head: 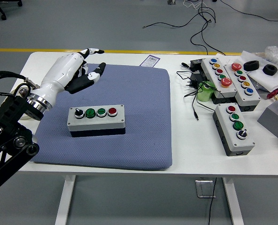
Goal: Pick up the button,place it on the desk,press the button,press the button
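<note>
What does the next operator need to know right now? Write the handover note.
Left hand: open, fingers spread, raised over the far left of the blue mat, holding nothing.
Right hand: not in view.
Button box: flat on the mat, clear of the hand; black switch, two green buttons and one red face up.
Done: box is set down and released.
Left: I cannot tell from this view whether any press has been made, so treat both presses as open.
Other button boxes sit at the table's right, untouched.
</note>
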You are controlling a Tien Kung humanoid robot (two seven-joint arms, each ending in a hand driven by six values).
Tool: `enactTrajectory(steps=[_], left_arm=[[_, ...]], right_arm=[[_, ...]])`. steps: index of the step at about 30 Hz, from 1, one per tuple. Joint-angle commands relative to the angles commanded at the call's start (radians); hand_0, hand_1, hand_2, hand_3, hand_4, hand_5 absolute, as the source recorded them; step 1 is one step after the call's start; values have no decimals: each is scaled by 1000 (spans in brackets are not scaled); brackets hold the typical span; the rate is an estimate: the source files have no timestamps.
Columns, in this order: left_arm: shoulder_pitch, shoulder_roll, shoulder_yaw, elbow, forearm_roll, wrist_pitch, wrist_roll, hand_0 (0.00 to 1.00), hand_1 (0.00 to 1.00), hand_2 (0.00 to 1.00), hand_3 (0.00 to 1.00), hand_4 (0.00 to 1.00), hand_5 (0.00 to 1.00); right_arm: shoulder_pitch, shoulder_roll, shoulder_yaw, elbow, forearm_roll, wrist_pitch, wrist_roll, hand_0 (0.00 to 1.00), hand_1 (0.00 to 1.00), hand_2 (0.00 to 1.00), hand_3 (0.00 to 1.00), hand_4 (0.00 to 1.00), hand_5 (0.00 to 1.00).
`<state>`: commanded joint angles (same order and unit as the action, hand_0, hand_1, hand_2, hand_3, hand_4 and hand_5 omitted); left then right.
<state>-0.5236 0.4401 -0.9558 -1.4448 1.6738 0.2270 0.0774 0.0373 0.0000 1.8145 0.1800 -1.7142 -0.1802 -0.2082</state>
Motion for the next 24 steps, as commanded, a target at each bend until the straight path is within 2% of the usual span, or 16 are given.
enactTrajectory(steps=[1, 4, 6, 7, 9, 11, 14, 16, 20, 24], left_arm=[[1, -8, -5, 33, -46, -16, -26, 718, 811, 871, 936, 617, 998], [6, -27, -15, 104, -169, -31, -94, 718, 811, 871, 936, 617, 998], [11, -43, -30, 130, -254, -27, -129, 718, 811, 871, 936, 617, 998], [17, -57, -45, 142, -299, -27, -141, 783, 848, 909, 924, 606, 998], [28, -82, -68, 155, -370, -23, -148, 783, 848, 909, 924, 606, 998], [43, -118, -92, 173, -468, -23, -161, 783, 848, 909, 924, 606, 998], [58, -148, -108, 186, -580, -25, -171, 768, 835, 875, 903, 610, 998], [67, -162, -118, 191, -609, -30, -179, 768, 835, 875, 903, 610, 998], [79, -172, -139, 200, -642, -39, -187, 769, 834, 870, 897, 611, 998], [78, -180, -153, 237, -721, -58, -192, 769, 834, 870, 897, 611, 998]], right_arm=[[1, 0, -7, 0, 5, -1, -1, 515, 683, 722, 645, 327, 160], [-1, 0, -11, 0, 12, -3, -2, 515, 683, 722, 645, 327, 160], [-2, 0, -13, 0, 17, -3, 0, 515, 683, 722, 645, 327, 160], [-3, 0, -17, 0, 24, -5, 1, 515, 683, 722, 644, 328, 159], [-5, 0, -26, 0, 36, -7, 3, 515, 683, 722, 644, 328, 159], [-6, 0, -32, 0, 41, -8, 3, 515, 683, 722, 644, 328, 159], [-7, 0, -30, 0, 37, -7, 3, 517, 683, 722, 644, 328, 158], [-8, 0, -26, 0, 32, -7, 2, 517, 683, 722, 644, 328, 158], [-12, 0, -16, 0, 28, -8, 2, 518, 683, 722, 644, 328, 158], [-21, 0, -31, 0, 82, -16, 13, 518, 683, 722, 644, 328, 158]])
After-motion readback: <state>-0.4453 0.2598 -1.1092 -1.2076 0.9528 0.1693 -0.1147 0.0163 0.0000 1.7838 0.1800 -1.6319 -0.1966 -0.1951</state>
